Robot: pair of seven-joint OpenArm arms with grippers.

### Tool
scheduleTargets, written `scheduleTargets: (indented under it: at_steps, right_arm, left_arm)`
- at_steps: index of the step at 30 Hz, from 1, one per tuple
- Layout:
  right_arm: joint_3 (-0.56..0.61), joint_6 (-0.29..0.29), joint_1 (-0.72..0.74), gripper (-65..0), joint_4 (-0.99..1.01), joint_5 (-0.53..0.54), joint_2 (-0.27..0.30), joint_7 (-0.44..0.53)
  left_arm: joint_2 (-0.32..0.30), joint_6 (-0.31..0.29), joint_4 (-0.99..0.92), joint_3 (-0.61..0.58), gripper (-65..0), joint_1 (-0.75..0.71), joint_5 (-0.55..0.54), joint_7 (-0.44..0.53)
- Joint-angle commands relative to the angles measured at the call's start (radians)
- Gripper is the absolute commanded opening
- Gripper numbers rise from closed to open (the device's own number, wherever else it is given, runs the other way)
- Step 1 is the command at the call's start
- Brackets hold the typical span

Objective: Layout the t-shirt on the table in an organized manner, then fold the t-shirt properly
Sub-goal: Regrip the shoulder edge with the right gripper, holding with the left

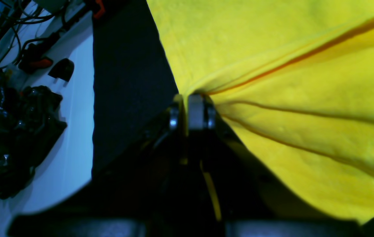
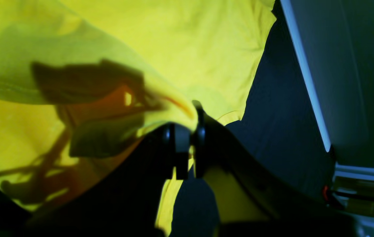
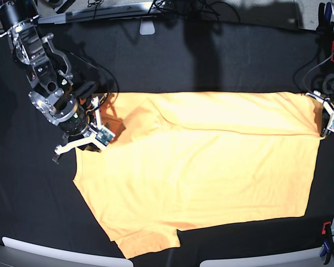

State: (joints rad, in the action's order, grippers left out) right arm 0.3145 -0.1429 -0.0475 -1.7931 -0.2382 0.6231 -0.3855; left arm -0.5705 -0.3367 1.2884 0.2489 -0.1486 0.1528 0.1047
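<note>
Black table (image 3: 222, 61), spread creased yellow-orange t-shirt (image 3: 211, 178)

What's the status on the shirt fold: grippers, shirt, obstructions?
Left gripper and right gripper: both shut on the t-shirt, at opposite edges. Shirt stretched between them over the table, top part doubled over. No obstruction seen.

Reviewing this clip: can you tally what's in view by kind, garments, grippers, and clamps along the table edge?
T-shirts: 1, the t-shirt
Grippers: 2, the right gripper and the left gripper, each shut on the shirt
Clamps: 1 sure, the red and blue clamp at the table edge
Total: 4
</note>
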Motion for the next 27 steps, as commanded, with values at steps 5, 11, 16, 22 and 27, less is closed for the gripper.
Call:
scheduleTargets:
  at_steps: [5,11,16,22,27]
  right_arm:
    - [-0.006,0.015,0.016,-65.0,-0.013,-0.008,0.017,0.004]
    - [-0.006,0.015,0.017,-65.0,-0.013,-0.008,0.018,-0.017]
    - [-0.006,0.016,0.016,-43.3,-0.013,-0.017,0.021,-0.027]
    - [-0.006,0.016,0.011,-42.3,-0.013,-0.019,0.035,-0.027]
    - [-0.006,0.017,-0.048,-42.3,-0.035,-0.020,0.068,-0.039]
  left_arm:
    - [-0.020,0.010,0.013,0.010,-65.0,0.013,-0.061,0.023]
    - [-0.020,-0.019,0.013,0.010,-65.0,0.013,-0.061,0.023]
    - [-0.029,-0.019,0.013,0.010,-42.6,0.013,-0.061,0.014]
    - [-0.090,-0.016,0.013,0.010,-41.8,0.013,-0.056,-0.034]
    - [-0.132,-0.021,0.021,0.010,-41.8,-0.019,-0.057,-0.037]
